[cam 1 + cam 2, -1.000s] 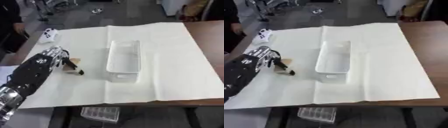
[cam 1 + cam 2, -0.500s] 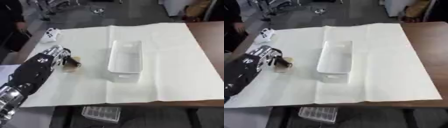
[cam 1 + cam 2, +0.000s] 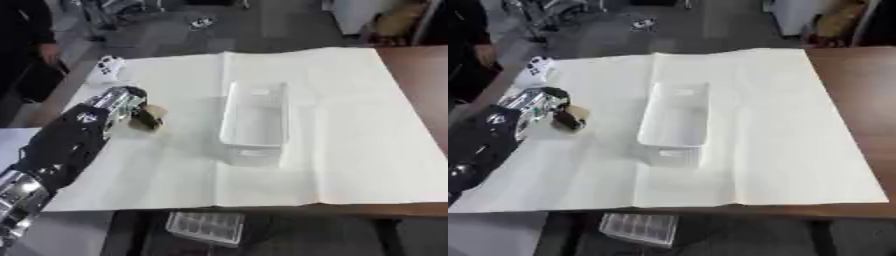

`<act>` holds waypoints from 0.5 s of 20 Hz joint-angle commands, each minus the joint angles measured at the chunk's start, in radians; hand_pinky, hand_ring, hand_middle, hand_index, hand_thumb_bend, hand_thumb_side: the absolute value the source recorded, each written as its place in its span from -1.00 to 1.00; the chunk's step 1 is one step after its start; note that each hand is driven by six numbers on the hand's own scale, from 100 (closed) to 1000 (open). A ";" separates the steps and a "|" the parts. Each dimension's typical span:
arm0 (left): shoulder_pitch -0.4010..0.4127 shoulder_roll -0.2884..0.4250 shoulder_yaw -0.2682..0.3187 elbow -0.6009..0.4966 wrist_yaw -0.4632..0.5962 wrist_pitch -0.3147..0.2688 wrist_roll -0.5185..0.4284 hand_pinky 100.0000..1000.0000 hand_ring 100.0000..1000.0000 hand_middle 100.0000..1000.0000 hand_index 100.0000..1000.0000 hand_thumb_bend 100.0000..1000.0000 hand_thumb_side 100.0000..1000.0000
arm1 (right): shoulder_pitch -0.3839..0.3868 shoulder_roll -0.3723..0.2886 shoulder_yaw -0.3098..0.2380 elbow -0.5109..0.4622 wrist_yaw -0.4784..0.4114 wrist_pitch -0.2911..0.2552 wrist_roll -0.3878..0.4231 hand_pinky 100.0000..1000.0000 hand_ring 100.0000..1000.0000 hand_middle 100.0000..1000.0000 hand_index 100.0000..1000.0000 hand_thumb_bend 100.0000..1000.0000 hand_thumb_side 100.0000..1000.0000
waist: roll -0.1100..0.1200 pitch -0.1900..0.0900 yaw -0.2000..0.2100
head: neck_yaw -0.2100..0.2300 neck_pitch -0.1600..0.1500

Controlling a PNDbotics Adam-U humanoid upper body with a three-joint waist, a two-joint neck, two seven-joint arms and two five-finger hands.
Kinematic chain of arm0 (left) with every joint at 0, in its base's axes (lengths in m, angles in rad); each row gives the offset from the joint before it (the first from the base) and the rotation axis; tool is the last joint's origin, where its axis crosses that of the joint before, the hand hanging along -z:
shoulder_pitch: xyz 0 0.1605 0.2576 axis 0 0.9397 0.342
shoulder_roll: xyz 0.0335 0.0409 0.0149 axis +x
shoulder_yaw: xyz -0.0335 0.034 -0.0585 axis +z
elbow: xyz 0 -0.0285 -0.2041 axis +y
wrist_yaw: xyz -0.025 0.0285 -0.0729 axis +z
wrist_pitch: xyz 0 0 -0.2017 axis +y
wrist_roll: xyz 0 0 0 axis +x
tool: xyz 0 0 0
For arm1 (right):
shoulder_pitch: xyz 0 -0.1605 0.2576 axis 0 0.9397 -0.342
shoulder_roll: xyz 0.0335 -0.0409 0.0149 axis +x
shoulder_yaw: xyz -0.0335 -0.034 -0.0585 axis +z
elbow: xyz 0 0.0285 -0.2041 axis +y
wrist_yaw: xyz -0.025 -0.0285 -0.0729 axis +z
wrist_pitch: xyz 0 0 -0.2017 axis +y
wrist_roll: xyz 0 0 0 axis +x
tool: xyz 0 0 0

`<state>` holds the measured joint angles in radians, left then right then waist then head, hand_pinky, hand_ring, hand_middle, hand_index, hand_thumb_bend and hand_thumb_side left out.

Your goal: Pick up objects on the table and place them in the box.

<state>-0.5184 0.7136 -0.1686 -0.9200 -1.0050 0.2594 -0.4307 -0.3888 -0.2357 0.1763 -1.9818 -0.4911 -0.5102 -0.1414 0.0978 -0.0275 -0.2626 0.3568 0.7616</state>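
1. Left hand [image 3: 118, 102]: fingers curled round a small tan-and-dark object [image 3: 147, 116], a little above the cloth, left of the box [image 3: 254, 122].
2. Advice: lift clear of the near wall before carrying right.

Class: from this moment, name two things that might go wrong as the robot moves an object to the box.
1. The left hand has only its fingertips curled on the small tan and dark object, so it might slip out in transit.
2. The white box is narrow; a release off-centre could land on its rim or the white sheet.
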 commanded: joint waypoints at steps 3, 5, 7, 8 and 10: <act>-0.030 0.083 0.005 -0.057 0.089 0.009 0.063 -1.00 -1.00 -1.00 -0.82 -1.00 0.06 | -0.004 -0.018 -0.006 -0.018 0.008 0.004 -0.003 -0.39 -0.19 -0.20 0.21 -1.00 1.00 | 0.002 -0.017 0.009 | -0.003 0.002; -0.039 0.100 0.003 -0.089 0.130 0.009 0.081 -1.00 -1.00 -1.00 -0.82 -1.00 0.04 | -0.002 -0.020 -0.007 -0.018 0.009 0.005 -0.003 -0.39 -0.19 -0.20 0.21 -1.00 1.00 | 0.003 -0.019 0.012 | -0.004 0.003; -0.042 0.115 -0.001 -0.123 0.174 0.010 0.099 -1.00 -1.00 -1.00 -0.82 -1.00 0.04 | -0.001 -0.022 -0.007 -0.018 0.010 0.005 -0.004 -0.39 -0.19 -0.20 0.21 -1.00 1.00 | 0.004 -0.020 0.014 | -0.003 0.003; -0.045 0.122 -0.001 -0.140 0.195 0.011 0.107 -1.00 -1.00 -1.00 -0.82 -1.00 0.04 | -0.001 -0.023 -0.007 -0.018 0.011 0.005 -0.004 -0.39 -0.19 -0.20 0.21 -1.00 1.00 | 0.005 -0.021 0.014 | -0.003 0.003; -0.048 0.139 0.001 -0.172 0.241 0.017 0.122 -1.00 -1.00 -1.00 -0.82 -1.00 0.03 | 0.000 -0.023 -0.007 -0.018 0.011 0.006 -0.004 -0.39 -0.19 -0.20 0.21 -1.00 1.00 | 0.006 -0.022 0.015 | -0.002 0.004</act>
<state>-0.5427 0.7944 -0.1745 -1.0600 -0.7938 0.2728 -0.3219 -0.3803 -0.2468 0.1759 -1.9818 -0.4831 -0.5066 -0.1451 0.1046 -0.0389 -0.2500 0.3534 0.7652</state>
